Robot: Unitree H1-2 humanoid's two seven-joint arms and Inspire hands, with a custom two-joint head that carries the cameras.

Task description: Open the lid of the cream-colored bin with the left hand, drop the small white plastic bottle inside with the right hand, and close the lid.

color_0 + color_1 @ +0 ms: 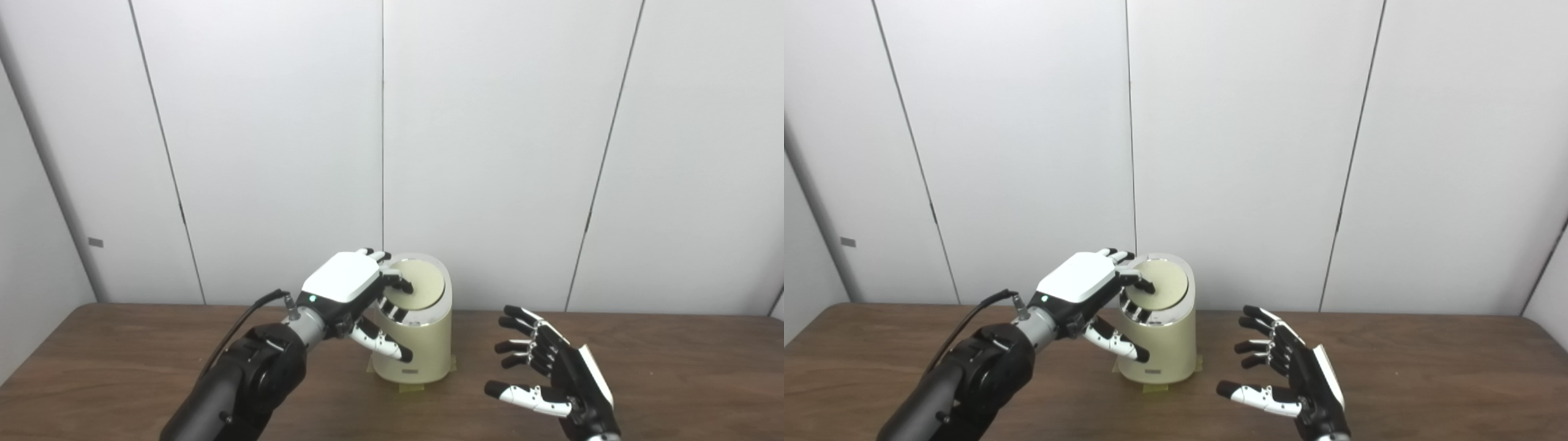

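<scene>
In the left eye view, the left hand (343,288) curls over the near rim of the cream-colored bin (416,343), its fingertips (401,285) resting on the lid (419,283) and its thumb against the bin's front, apparently to work a lid that looks shut. In the right eye view, the right hand (1292,373) waits beside the bin with fingers spread, holding nothing; the small white plastic bottle is not visible in either view.

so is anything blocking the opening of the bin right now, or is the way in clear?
Yes. The lid lies down over the cream-colored bin, so the opening is covered. The left hand rests its fingers on the lid. The right hand is open and empty beside the bin; no bottle shows in either view.
</scene>
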